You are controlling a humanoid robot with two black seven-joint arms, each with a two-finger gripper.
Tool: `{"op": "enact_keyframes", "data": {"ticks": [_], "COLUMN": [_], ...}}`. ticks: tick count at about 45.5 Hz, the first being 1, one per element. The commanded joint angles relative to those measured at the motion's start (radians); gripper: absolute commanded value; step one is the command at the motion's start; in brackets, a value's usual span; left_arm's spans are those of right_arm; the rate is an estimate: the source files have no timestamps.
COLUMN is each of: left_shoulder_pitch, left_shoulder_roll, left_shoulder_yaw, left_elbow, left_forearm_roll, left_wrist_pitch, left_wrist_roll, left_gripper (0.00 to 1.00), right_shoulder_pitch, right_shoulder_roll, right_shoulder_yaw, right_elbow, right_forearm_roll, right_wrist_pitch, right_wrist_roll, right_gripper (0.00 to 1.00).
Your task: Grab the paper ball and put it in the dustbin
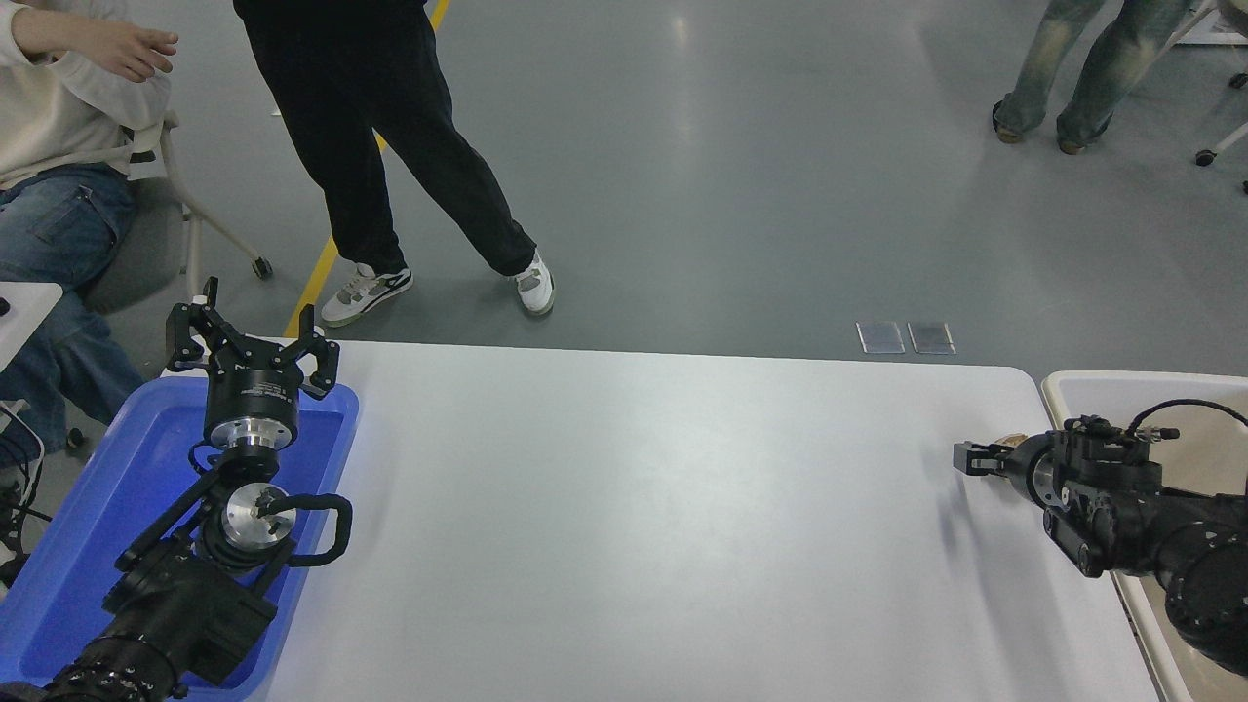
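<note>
The paper ball shows as a small tan wad at the top of my right gripper's fingers, near the table's right edge. My right gripper points left, its fingers close together on the wad, just above the table. Most of the wad is hidden by the fingers. The dustbin, cream-white with a beige inside, stands off the table's right end, directly behind the right arm. My left gripper is open and empty, parked over the blue tray at the lower left.
The blue tray lies at the table's left end under the left arm. A person in black trousers stands beyond the far edge; a seated person is at the top left. Another person's legs are at the top right.
</note>
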Motion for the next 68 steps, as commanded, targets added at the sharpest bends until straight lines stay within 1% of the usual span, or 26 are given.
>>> {"op": "enact_keyframes", "data": {"ticks": [1,6,9,20,30,34,38,44,51,59,64,68], "left_shoulder_pitch": [0.000,0.000,0.000,0.000,0.000,0.000,0.000,0.000,0.000,0.000,0.000,0.000], "left_shoulder_roll": [0.000,0.000,0.000,0.000,0.000,0.000,0.000,0.001,0.000,0.001,0.001,0.001], "left_shoulder_yaw": [0.000,0.000,0.000,0.000,0.000,0.000,0.000,0.000,0.000,0.000,0.000,0.000], "left_elbow": [0.000,0.000,0.000,0.000,0.000,0.000,0.000,0.000,0.000,0.000,0.000,0.000], "left_forearm_roll": [0.000,0.000,0.000,0.000,0.000,0.000,0.000,0.000,0.000,0.000,0.000,0.000], "left_wrist_pitch": [0.000,0.000,0.000,0.000,0.000,0.000,0.000,0.000,0.000,0.000,0.000,0.000], "left_wrist_roll": [0.000,0.000,0.000,0.000,0.000,0.000,0.000,0.000,0.000,0.000,0.000,0.000], "left_gripper": [0.99,0.99,0.99,0.99,0.99,0.99,0.99,0.99,0.99,0.99,0.99,0.99], "right_shoulder_pitch": [-0.007,-0.010,-0.010,-0.010,-0.003,0.005,0.019,0.043,0.099,0.184,0.289,0.407], "right_shoulder_roll": [0.001,0.000,0.000,-0.002,-0.002,-0.009,-0.022,-0.040,-0.089,-0.156,-0.248,-0.342], "right_shoulder_yaw": [-0.023,-0.037,-0.040,-0.040,-0.028,-0.028,-0.028,-0.028,-0.028,-0.029,-0.031,-0.034], "right_elbow": [-0.001,-0.001,-0.001,-0.001,0.002,0.002,0.002,0.006,0.020,0.045,0.138,0.271], "right_forearm_roll": [-0.042,-0.044,-0.044,-0.042,-0.004,0.015,0.015,0.016,0.016,0.015,0.012,-0.001], "right_wrist_pitch": [0.002,0.002,0.002,0.017,0.031,0.048,0.068,0.086,0.132,0.227,0.316,0.381], "right_wrist_roll": [-0.001,-0.001,0.000,0.005,0.008,0.016,0.032,0.046,0.069,0.114,0.135,0.137], "right_gripper": [0.21,0.11,0.00,0.00,0.00,0.00,0.00,0.00,0.00,0.00,0.00,0.00]}}
